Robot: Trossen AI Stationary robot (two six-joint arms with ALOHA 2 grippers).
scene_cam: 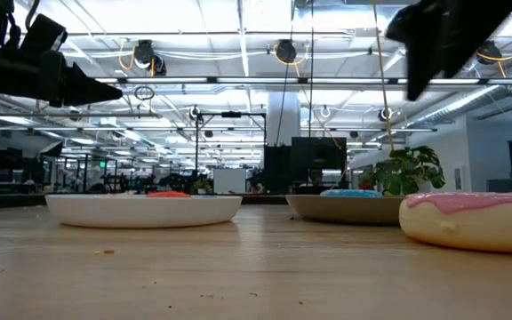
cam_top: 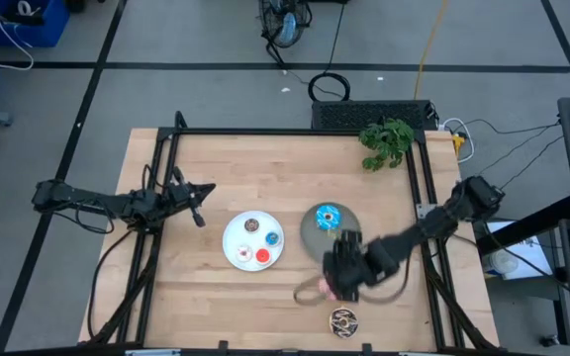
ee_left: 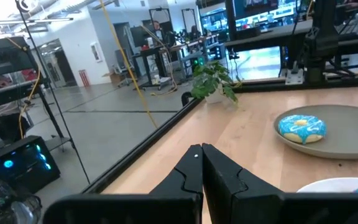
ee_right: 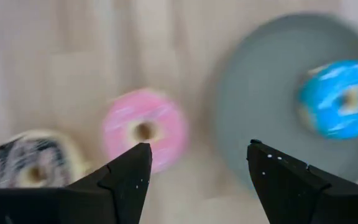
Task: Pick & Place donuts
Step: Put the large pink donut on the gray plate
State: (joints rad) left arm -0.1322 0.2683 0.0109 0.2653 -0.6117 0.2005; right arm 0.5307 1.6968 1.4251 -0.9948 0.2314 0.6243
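Right gripper: two dark, blunt, matte fingers spread wide apart, holding nothing, hanging above the bare wood just beside the grey plate. Below the gap, a pink-frosted donut, glossy ring on a pale base, lying flat on the table close to that plate's rim. On the plate itself, a blue-iced donut with a yellowish centre, sitting inside a shallow, smooth, round dish. Farther from the grey plate, past the pink ring, a brown, white-streaked donut on a cream base, near the table edge. Beside the grey plate, a round white plate, shallow and glossy, carrying tiny rings, among them a red one. Beyond the white plate, left gripper, black angular fingers pressed together, empty, raised over light, grainy wooden table. Behind the grey plate, a leafy green plant.
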